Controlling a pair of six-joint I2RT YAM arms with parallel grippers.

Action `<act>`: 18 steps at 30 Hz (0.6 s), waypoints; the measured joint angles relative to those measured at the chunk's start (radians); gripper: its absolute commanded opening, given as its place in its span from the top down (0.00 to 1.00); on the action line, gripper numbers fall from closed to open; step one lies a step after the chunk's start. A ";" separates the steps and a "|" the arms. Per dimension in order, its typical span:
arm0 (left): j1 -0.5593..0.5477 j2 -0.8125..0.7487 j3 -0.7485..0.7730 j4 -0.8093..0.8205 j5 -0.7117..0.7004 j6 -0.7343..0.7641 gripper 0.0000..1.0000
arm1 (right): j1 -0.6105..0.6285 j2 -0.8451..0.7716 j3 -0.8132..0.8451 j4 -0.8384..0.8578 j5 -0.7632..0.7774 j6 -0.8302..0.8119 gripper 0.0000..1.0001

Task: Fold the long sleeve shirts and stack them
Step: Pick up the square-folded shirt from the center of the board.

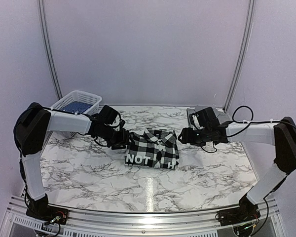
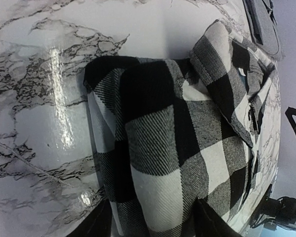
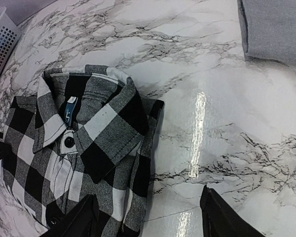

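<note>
One black-and-white checked long sleeve shirt (image 1: 153, 148) lies folded in the middle of the marble table (image 1: 148, 192), collar at the far side and a black band of white letters along its near edge. My left gripper (image 1: 122, 139) is at the shirt's left edge. In the left wrist view the left gripper (image 2: 155, 227) is open, with its fingers set wide on either side of a fold of the shirt (image 2: 177, 133). My right gripper (image 1: 183, 136) is open at the shirt's right edge. In the right wrist view (image 3: 150, 222) one finger is over the shirt (image 3: 89, 148) and the other over bare table.
A white basket (image 1: 76, 104) with something blue inside stands at the back left, behind my left arm. A folded grey cloth (image 1: 207, 116) lies at the back right, behind my right gripper; it also shows in the right wrist view (image 3: 276, 29).
</note>
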 measured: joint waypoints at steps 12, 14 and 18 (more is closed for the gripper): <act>-0.022 0.076 -0.004 0.044 0.024 -0.068 0.73 | -0.013 0.000 -0.013 0.007 -0.011 -0.011 0.34; -0.038 0.080 -0.004 0.047 0.006 -0.084 0.85 | -0.016 0.000 -0.013 0.011 -0.010 -0.012 0.34; -0.066 0.084 -0.005 0.054 -0.033 -0.117 0.97 | -0.021 0.003 -0.012 0.016 -0.002 -0.016 0.33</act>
